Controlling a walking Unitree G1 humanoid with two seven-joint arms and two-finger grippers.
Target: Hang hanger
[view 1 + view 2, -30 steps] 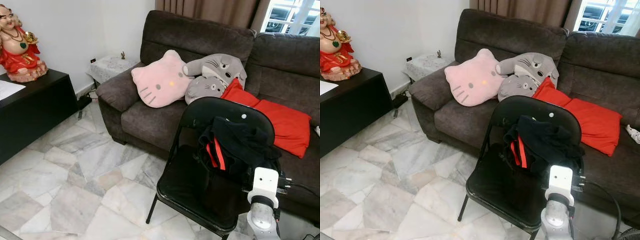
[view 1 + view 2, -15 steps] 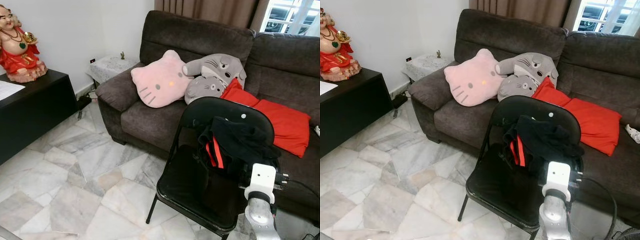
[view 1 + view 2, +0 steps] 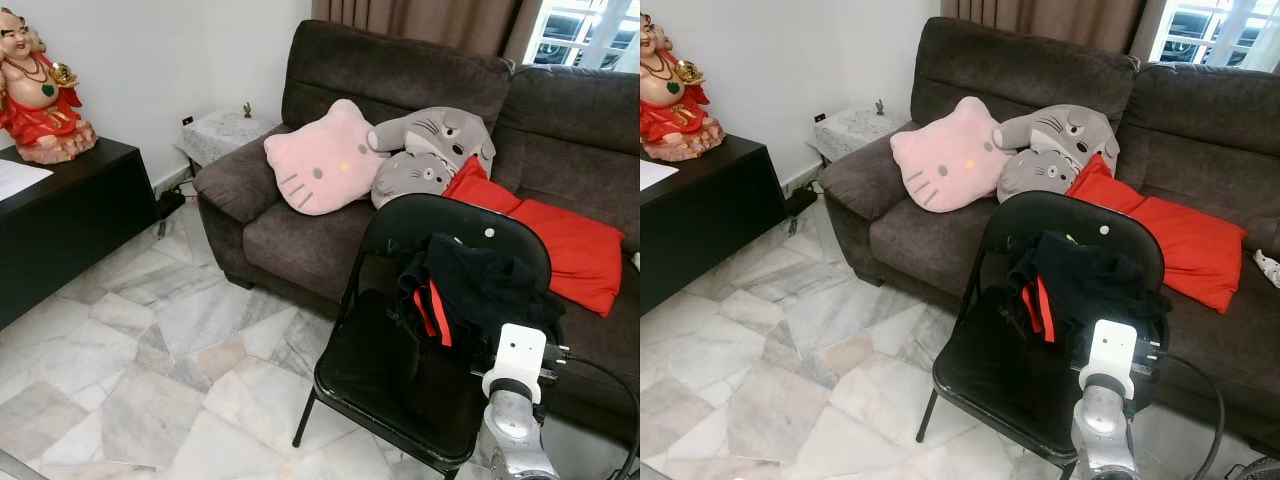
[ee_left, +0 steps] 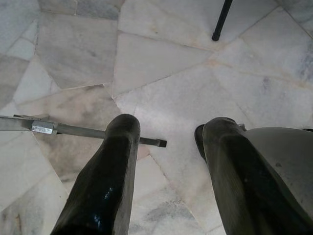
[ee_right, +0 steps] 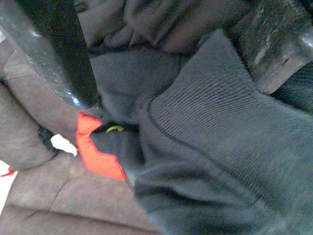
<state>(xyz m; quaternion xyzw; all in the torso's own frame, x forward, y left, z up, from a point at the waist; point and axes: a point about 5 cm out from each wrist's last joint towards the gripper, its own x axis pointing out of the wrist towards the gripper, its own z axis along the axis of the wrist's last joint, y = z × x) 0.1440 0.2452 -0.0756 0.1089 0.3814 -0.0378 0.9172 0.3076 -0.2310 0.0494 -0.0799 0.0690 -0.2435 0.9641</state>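
Left eye view: noted a black folding chair (image 3: 400, 370) at 5 o'clock on the marble floor (image 3: 130, 360), just before a dark brown sofa (image 3: 300, 225). Found a black garment (image 3: 480, 285) with red trim heaped against the chair's back. Saw the right arm (image 3: 515, 420) at 5 o'clock, its white wrist block raised to the garment's lower edge. Spotted a pink cat cushion (image 3: 325, 160), a grey cushion (image 3: 430, 150) and a red cushion (image 3: 560, 240) on the sofa, and a red-robed figurine (image 3: 35, 90) on the black surface (image 3: 70, 210) at 9 o'clock.

Right eye view: met the same scene, plus a pale fleck at the garment's upper fold, too small to name.

Left wrist view: caught what the head views did not, the left gripper (image 4: 171, 129) above bare marble, fingers (image 4: 112, 176) released and apart, grasping nothing. Made out a thin metal bar (image 4: 63, 129) beyond them and one chair leg (image 4: 222, 19).

Right wrist view: found the right gripper (image 5: 178, 90) close against the ribbed black cloth, fingers spread wide, not clenched. Glimpsed the red trim and a yellow-green sliver (image 5: 115, 129) inside the folds. Could not tell where the hanger lay, or make out its looks.
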